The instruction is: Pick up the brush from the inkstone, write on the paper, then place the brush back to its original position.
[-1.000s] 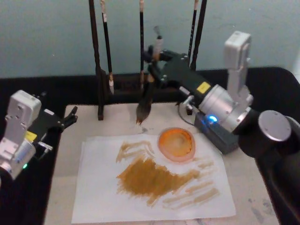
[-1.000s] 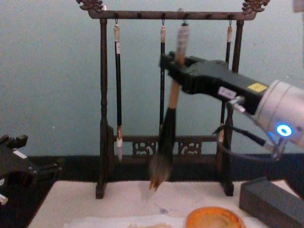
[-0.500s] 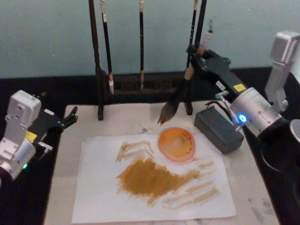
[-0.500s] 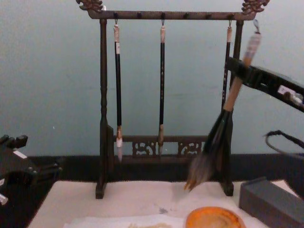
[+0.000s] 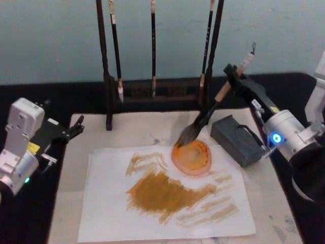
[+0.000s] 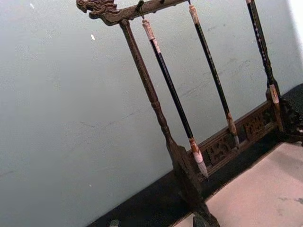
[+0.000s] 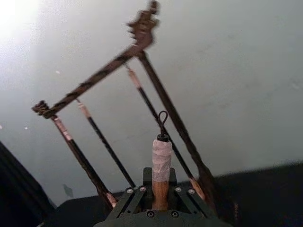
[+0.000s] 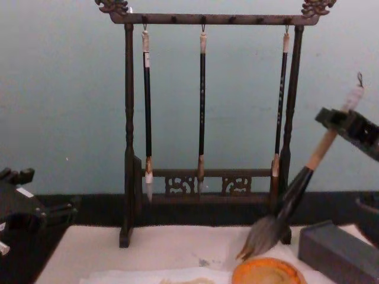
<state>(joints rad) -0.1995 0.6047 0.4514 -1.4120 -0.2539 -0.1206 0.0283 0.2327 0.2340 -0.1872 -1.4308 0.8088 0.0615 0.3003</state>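
Note:
My right gripper (image 5: 234, 77) is shut on the pale wooden handle of the brush (image 5: 216, 104), also seen from behind in the right wrist view (image 7: 160, 191). The brush leans steeply, and its bushy hair (image 5: 187, 137) hangs at the far rim of an orange round dish (image 5: 191, 157). From the chest, the hair (image 8: 260, 238) sits just above that dish (image 8: 266, 272). A dark grey block (image 5: 236, 140) lies right of the dish; I cannot tell which of the two is the inkstone. The white paper (image 5: 109, 208) carries brown strokes. My left gripper (image 5: 76, 127) rests open at the table's left edge.
A dark wooden rack (image 5: 107, 76) stands at the back with three thin brushes hanging from its bar (image 8: 207, 19). A beige mat (image 5: 134, 127) lies under the paper. The rack's right post (image 8: 290, 118) is just behind the held brush.
My right gripper has carried the brush rightwards and down, from in front of the rack's middle to the orange dish. The brush now leans further over. The left arm has not moved.

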